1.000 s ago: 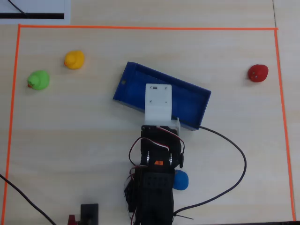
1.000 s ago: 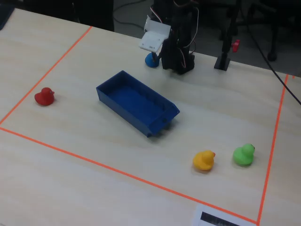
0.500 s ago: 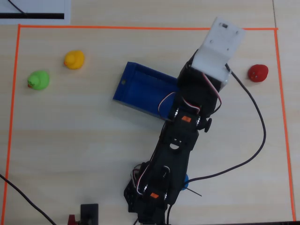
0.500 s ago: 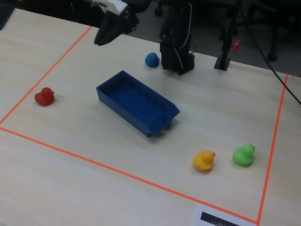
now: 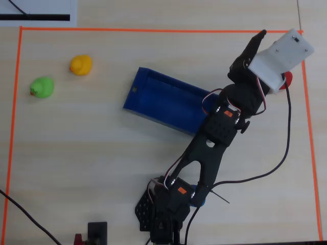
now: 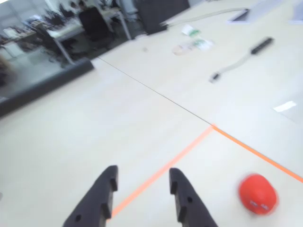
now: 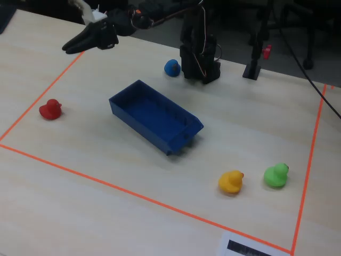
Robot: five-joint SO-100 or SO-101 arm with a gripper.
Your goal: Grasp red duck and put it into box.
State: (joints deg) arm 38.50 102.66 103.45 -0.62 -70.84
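The red duck [image 7: 50, 109] sits on the table near the left tape line in the fixed view, apart from the box. It shows at the lower right of the wrist view [image 6: 257, 194], and only its edge [image 5: 288, 79] peeks out beside the white camera mount in the overhead view. The blue open-top box [image 5: 163, 99] stands mid-table and is empty in the fixed view [image 7: 154, 114]. My gripper [image 6: 143, 171] is open and empty. It hangs raised in the air [image 7: 69, 47], beyond the red duck and over the tape line [image 6: 161, 172].
A yellow duck [image 5: 80, 65] and a green duck [image 5: 42, 87] sit at the overhead view's left. A blue duck [image 7: 171, 68] sits by the arm base [image 7: 200, 66]. Orange tape [image 5: 153, 29] frames the work area. A black stand [image 7: 252, 69] stands behind.
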